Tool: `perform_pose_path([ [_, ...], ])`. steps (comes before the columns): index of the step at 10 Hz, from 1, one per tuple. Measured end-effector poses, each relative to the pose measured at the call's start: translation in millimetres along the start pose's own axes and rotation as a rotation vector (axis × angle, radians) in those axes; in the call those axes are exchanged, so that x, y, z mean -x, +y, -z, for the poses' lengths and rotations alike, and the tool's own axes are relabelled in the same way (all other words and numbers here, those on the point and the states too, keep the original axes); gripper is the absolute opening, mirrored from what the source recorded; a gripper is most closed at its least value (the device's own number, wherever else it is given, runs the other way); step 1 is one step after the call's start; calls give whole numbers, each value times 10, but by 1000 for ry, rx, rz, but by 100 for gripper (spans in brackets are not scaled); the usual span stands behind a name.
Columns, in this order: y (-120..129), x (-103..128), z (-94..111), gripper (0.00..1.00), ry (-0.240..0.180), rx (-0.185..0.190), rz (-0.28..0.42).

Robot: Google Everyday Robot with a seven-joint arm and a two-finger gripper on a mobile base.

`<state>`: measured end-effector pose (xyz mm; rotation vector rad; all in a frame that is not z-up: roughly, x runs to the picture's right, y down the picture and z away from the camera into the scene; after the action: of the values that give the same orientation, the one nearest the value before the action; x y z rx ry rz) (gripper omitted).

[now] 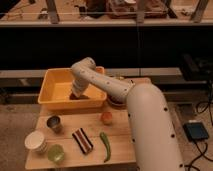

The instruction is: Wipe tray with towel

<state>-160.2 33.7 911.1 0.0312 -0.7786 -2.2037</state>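
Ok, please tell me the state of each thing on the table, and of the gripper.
yellow tray: upright, open side up, on the table.
gripper: down inside the tray.
metal cup: standing upright.
white cup: lying on its side.
green pepper: lying flat.
striped bar: lying flat.

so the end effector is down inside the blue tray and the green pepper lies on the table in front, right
Not quite: the tray is yellow, not blue, as the camera view shows. The end effector is down inside it and the green pepper lies on the table in front.
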Motion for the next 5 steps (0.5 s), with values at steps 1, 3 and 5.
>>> perform_pose_path([
  [1,25,125,13,0,-9,-1,-5],
  [3,203,316,35,0,-20,7,-43],
  [5,599,434,24,0,-37,29,-106],
])
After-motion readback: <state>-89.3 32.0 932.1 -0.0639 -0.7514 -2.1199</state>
